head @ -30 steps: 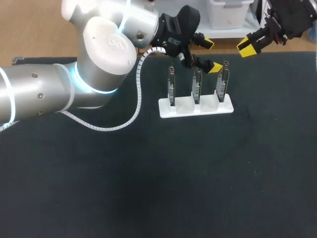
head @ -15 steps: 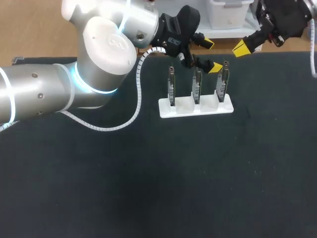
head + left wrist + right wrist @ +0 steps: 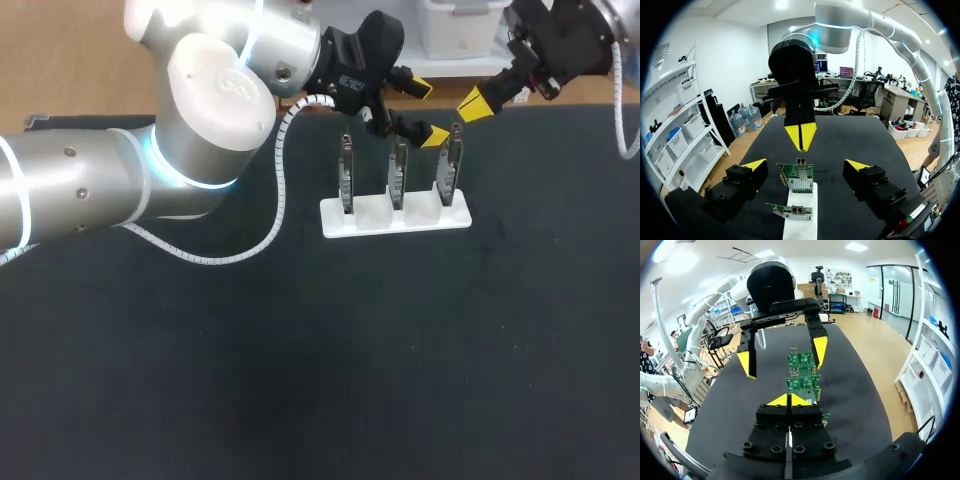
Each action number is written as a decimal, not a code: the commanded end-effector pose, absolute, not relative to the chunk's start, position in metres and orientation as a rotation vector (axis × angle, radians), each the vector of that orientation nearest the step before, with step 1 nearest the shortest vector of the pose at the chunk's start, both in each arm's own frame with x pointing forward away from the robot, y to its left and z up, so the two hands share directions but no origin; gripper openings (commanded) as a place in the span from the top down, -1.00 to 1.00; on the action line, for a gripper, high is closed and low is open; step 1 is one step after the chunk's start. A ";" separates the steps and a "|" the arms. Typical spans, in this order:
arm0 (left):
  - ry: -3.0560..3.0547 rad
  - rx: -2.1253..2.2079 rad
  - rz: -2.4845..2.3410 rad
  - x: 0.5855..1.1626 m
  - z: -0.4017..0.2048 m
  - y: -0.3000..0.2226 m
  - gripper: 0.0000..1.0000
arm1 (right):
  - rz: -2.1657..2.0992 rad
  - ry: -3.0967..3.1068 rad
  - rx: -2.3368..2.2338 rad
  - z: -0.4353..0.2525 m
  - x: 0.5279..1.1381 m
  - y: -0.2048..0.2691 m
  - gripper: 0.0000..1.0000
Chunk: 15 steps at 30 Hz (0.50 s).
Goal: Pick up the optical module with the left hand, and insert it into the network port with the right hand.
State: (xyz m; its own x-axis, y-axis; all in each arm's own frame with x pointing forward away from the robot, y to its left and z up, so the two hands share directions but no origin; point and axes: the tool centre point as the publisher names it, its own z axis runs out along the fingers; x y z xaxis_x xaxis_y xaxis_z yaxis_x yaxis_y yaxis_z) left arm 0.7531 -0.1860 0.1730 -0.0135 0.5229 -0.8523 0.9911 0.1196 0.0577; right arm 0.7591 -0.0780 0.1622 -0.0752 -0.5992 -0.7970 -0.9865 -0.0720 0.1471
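Hovering over the white rack (image 3: 338, 222), your left gripper (image 3: 427, 112) is standing wide open and gripping nothing. The circuit cards (image 3: 397, 172) are standing upright in their slots, with no separate optical module showing. Your right gripper (image 3: 475, 103) is hanging nearby, pinched shut and empty — only pushing the module home in its port is remaining.

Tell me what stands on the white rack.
Three circuit boards stand upright in a row on the white rack. Their lower edges are hidden in its slots, so their depth cannot be seen.
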 end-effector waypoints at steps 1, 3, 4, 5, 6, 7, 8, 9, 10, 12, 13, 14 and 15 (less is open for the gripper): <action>1.648 1.506 -0.777 0.754 0.174 -0.187 -1.00 | 1.015 1.707 -1.711 0.160 0.761 -0.076 1.00; 1.648 1.506 -0.777 0.754 0.174 -0.187 -1.00 | 1.018 1.709 -1.708 0.159 0.761 -0.075 1.00; 1.648 1.506 -0.777 0.754 0.174 -0.187 -1.00 | 1.019 1.709 -1.707 0.159 0.761 -0.074 1.00; 1.648 1.506 -0.777 0.754 0.174 -0.187 -1.00 | 1.020 1.709 -1.706 0.159 0.761 -0.074 1.00; 1.648 1.506 -0.777 0.754 0.174 -0.187 -1.00 | 1.021 1.709 -1.704 0.159 0.761 -0.073 1.00; 1.648 1.506 -0.777 0.754 0.174 -0.187 -1.00 | 1.019 1.709 -1.705 0.159 0.761 -0.073 1.00; 1.648 1.506 -0.777 0.754 0.174 -0.187 -1.00 | 1.019 1.708 -1.706 0.159 0.762 -0.072 1.00; 1.648 1.506 -0.777 0.754 0.174 -0.187 -1.00 | 1.019 1.708 -1.705 0.159 0.762 -0.072 1.00; 1.648 1.506 -0.777 0.754 0.174 -0.187 -1.00 | 1.020 1.708 -1.705 0.159 0.762 -0.071 1.00; 1.648 1.506 -0.777 0.754 0.174 -0.187 -1.00 | 1.021 1.707 -1.705 0.159 0.763 -0.070 1.00; 1.648 1.506 -0.777 0.754 0.174 -0.187 -1.00 | 1.022 1.706 -1.705 0.159 0.763 -0.070 1.00; 1.648 1.506 -0.777 0.754 0.174 -0.187 -1.00 | 1.023 1.706 -1.705 0.158 0.763 -0.070 1.00; 1.648 1.506 -0.777 0.754 0.174 -0.187 -1.00 | 1.024 1.708 -1.705 0.158 0.763 -0.069 1.00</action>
State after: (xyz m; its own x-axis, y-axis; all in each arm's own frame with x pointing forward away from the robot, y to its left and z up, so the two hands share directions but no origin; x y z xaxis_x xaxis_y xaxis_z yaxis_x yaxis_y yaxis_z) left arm 0.7531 -0.1860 0.1730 -0.0135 0.5229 -0.8523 0.9911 0.1196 0.0577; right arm 0.7612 -0.0705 0.1588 -0.0766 -0.5971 -0.7985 -0.9862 -0.0722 0.1486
